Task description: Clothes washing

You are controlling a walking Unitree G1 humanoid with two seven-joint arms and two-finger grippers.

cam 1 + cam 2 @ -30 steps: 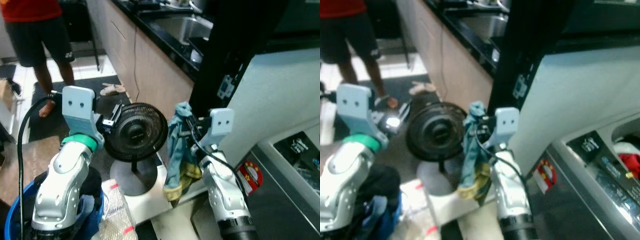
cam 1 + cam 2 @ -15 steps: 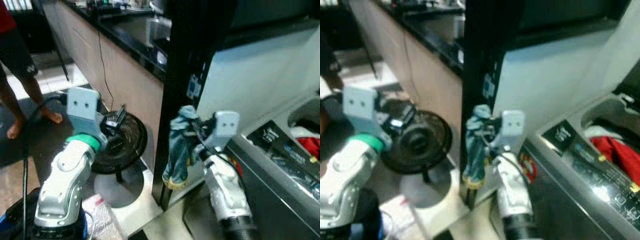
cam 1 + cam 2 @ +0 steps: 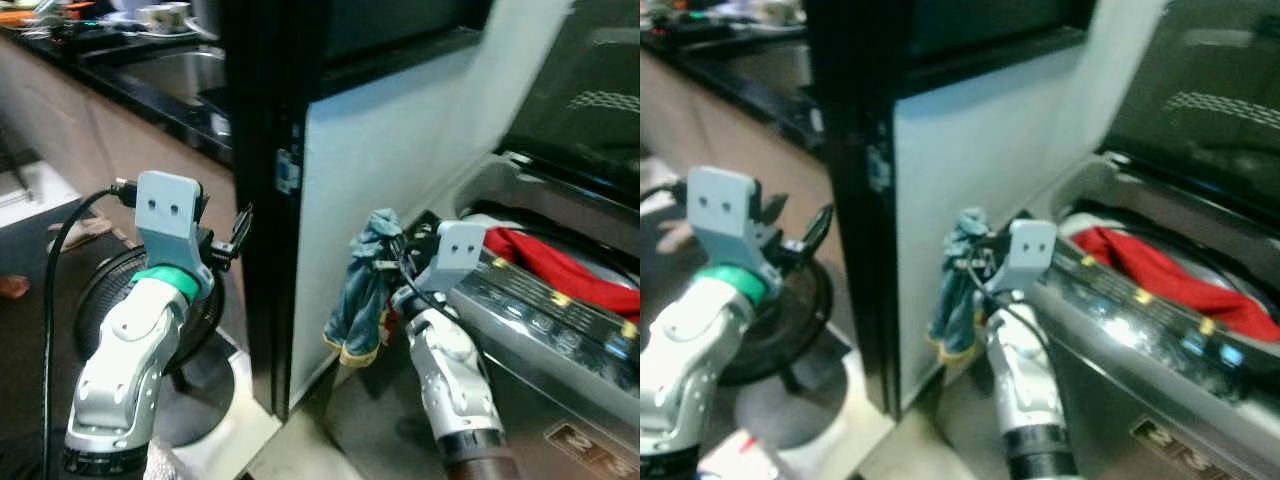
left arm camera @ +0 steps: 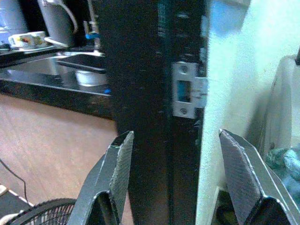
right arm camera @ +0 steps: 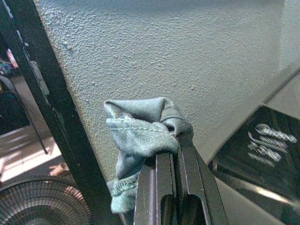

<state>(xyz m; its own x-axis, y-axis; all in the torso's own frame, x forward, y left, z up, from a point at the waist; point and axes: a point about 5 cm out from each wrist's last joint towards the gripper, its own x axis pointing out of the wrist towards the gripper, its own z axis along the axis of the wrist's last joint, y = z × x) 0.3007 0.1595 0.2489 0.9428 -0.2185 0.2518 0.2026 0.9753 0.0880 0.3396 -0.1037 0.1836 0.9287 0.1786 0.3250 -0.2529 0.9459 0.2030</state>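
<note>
My right gripper (image 3: pixel 395 258) is shut on a blue-green cloth (image 3: pixel 362 295) with a yellow hem, which hangs down beside the white wall. In the right wrist view the two black fingers (image 5: pixel 173 187) pinch the bunched cloth (image 5: pixel 140 131). To the right stands a top-loading washing machine (image 3: pixel 560 330) with its lid up and a red garment (image 3: pixel 555 265) inside the drum. My left gripper (image 3: pixel 235 235) is raised and open, holding nothing; in the left wrist view its fingers (image 4: pixel 119 164) frame a black door frame (image 4: pixel 154 93).
A black door frame (image 3: pixel 260 200) and white wall (image 3: pixel 380 140) stand between my arms. A black floor fan (image 3: pixel 130 300) sits low at the left on a round dark grey base. A dark counter with a sink (image 3: pixel 170 70) runs along the back left.
The camera has turned to the right: the washing machine and red garment have come further into view, the fan has slid left. My right gripper keeps hold of the cloth.
</note>
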